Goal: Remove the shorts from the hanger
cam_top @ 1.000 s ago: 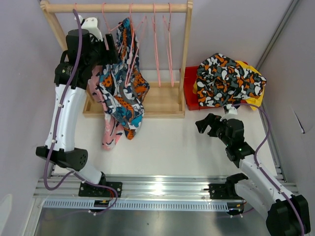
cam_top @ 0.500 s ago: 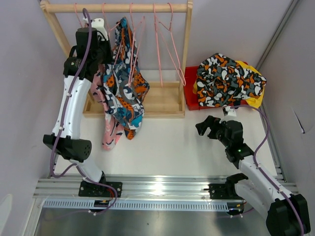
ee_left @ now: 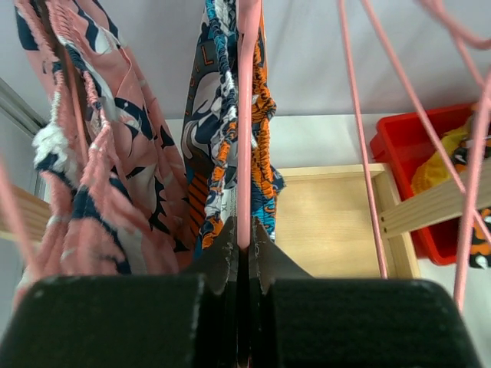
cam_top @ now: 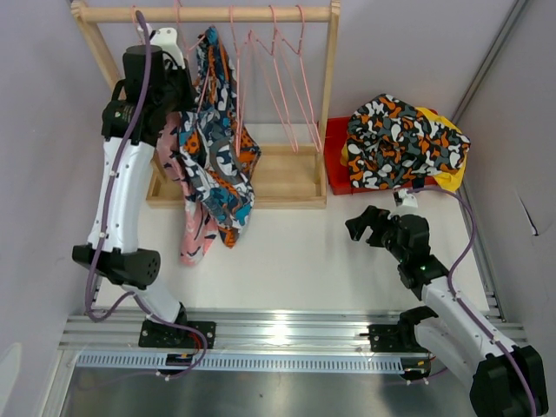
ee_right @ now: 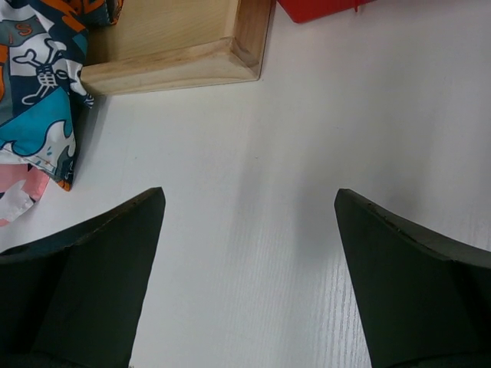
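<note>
The left arm is still at the wooden rack (cam_top: 217, 14), about as high as a second ago, its left gripper (ee_left: 244, 253) up beneath the rack's rail. The jaws are clamped shut on the pink hanger (ee_left: 245, 115) that carries the blue-orange-white patterned shorts (cam_top: 217, 165). With that pull the shorts have shifted a touch toward the rack's left post, and the empty hangers (cam_top: 282, 87) on the rail's right half are now splayed. I read this as the hanger being worked, but the shorts are not off it yet.

The pink shorts (cam_top: 193, 234) hang at the rack's left end, their hem trailing past the rack's front edge onto the table. The rack's base tray (cam_top: 287, 178) has only patterned fabric draping over its left part.

Right of the rack, the red bin (cam_top: 334, 169) holds the camouflage shorts (cam_top: 395, 143) heaped on the yellow shorts (cam_top: 452, 169) (no navy pair can be made out). The right gripper (cam_top: 369, 224) hasn't budged: jaws wide apart, gripping nothing, in front of the rack's right corner.
</note>
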Controlling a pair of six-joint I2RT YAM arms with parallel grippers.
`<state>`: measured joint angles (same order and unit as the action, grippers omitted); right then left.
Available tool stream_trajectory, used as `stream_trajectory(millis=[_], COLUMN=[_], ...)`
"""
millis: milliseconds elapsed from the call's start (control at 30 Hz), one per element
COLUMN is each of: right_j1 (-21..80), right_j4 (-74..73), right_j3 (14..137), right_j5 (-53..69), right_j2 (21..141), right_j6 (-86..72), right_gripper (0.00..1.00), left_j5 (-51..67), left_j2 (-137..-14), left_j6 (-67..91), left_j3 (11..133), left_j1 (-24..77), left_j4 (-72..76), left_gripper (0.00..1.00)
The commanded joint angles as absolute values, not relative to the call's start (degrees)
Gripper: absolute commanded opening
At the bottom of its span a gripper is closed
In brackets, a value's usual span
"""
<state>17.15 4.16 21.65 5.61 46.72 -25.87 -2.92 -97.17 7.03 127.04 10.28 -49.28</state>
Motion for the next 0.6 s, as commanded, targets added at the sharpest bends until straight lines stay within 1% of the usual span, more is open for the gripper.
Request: stream_trajectory(millis=[0, 33, 67, 267, 300, 333, 400, 433, 567], right_j1=[17.4, 17.4, 17.4, 17.3, 17.4, 17.4, 17.4, 17.4, 17.5], right_j4=[6.6, 6.6, 6.9, 5.3, 4.8, 4.3, 3.0, 2.1, 0.3], right_j3=[23.0, 23.5, 23.9, 28.6, 29.3, 29.9, 31.7, 32.5, 37.0], right_j5=[6.0, 6.3, 6.8, 8.9, 9.1, 9.1, 10.3, 11.0, 16.3], right_j2=[45.4, 45.3, 45.3, 44.7, 44.6, 44.2, 43.6, 43.4, 42.0], right_j6=[-25.1, -24.9, -24.4, -22.9, -22.4, -22.0, -21.3, -20.3, -18.1], right_gripper=[0.99, 1.0, 1.0, 0.99, 0.99, 0.99, 0.99, 0.99, 1.0], left_j5=[-0.8, -0.6, -0.4, -1.1, -0.7, 1.6, 3.4, 3.9, 4.6], left_j2=[-86.8, -86.7, -84.1, -73.8, -70.7, -69.2, -66.3, -63.7, -54.7], left_j6=[6.6, 6.6, 6.5, 5.6, 6.1, 6.6, 7.3, 7.5, 8.2], left_j3=[130.6, 130.1, 129.6, 117.3, 115.9, 110.9, 107.6, 102.2, 88.5], left_j1=[9.8, 9.8, 9.9, 9.9, 9.9, 9.9, 10.1, 10.3, 11.3], left_j4=[-46.7, -46.7, -46.4, -44.0, -43.7, -43.1, -43.2, -43.8, -42.0], left_gripper=[0.0, 0.0, 0.0, 0.0, 0.0, 0.0, 0.0, 0.0, 0.0])
